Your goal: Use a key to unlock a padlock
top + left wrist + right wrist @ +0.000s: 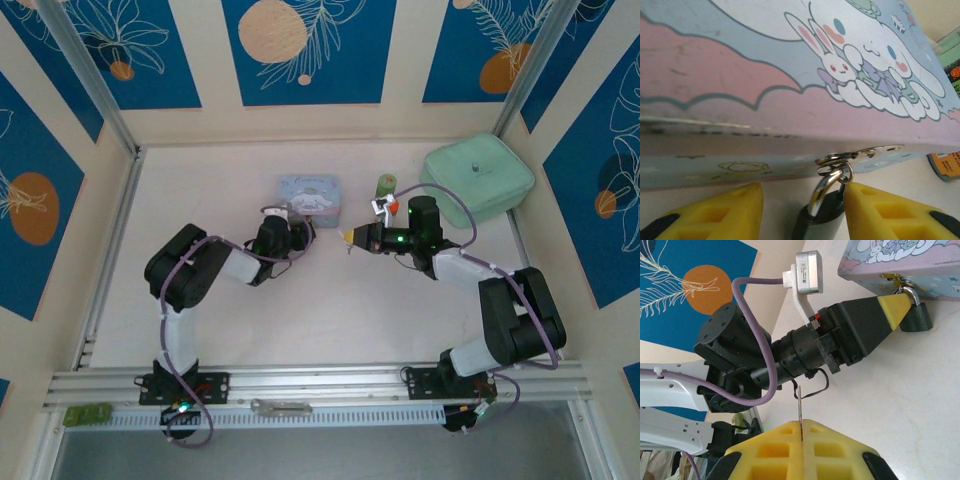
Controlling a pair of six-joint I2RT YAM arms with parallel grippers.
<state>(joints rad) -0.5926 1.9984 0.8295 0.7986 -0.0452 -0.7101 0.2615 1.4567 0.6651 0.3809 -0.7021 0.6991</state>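
1. Left wrist view: the padlock (822,216) hangs from the hasp of the tin (790,100), between the parted fingers of the left tool (804,196), with a gap showing.
2. The right tool (801,429) pinches the key (800,406), blade pointing out along the tool's axis.
3. The padlock lies left of it, near. Bare tabletop (880,405) lies between, and the left tool and the tin edge crowd the approach.

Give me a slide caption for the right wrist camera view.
The right claw pinches the key edge-on, facing the left claw at the padlock hanging from the tin.

left claw (804,202) spread; right claw (801,432) clamped closed.
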